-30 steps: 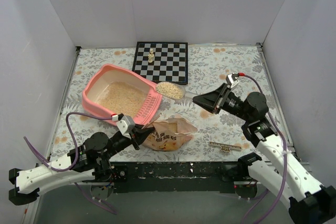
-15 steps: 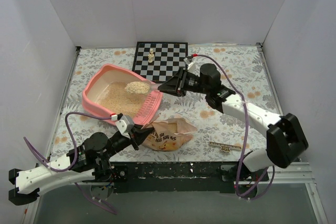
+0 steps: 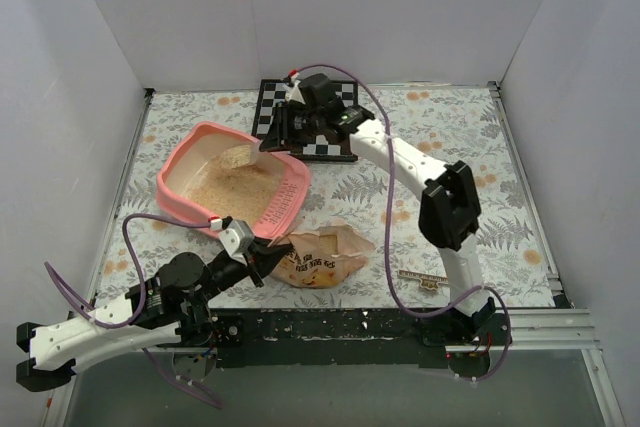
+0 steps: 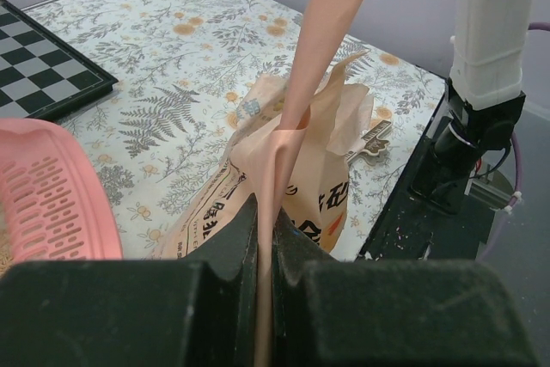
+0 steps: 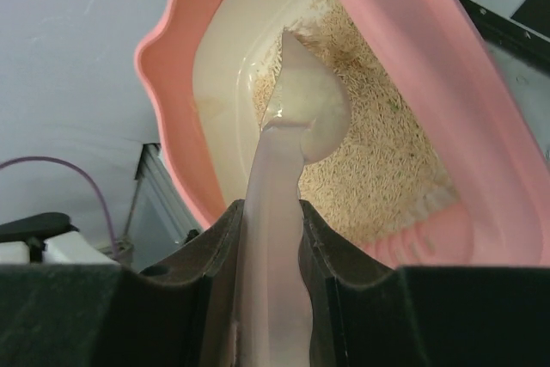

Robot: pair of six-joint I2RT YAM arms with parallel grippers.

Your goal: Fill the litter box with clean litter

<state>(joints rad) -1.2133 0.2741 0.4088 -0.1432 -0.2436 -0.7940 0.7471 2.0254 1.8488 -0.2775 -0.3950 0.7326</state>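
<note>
Holding the clear plastic scoop (image 5: 302,105) pinched in our right gripper (image 5: 271,217) over tan sandy litter (image 5: 378,156) in the salmon-pink plastic tray (image 5: 404,49), left gripper (image 4: 266,238) clamping the crumpled paper bag (image 4: 301,178), we risk a hasty tilt spilling granules outside.

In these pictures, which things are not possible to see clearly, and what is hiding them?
- Whether the scoop is loaded: right wrist view, its cloudy plastic blurs it; top view shows litter in it.
- Inside of the bag: left wrist and top views, its own folded paper hides it.
- Part of the chessboard: top view, the right arm covers it.
- Flat strip by the table's front edge: top view, too small to identify.
</note>
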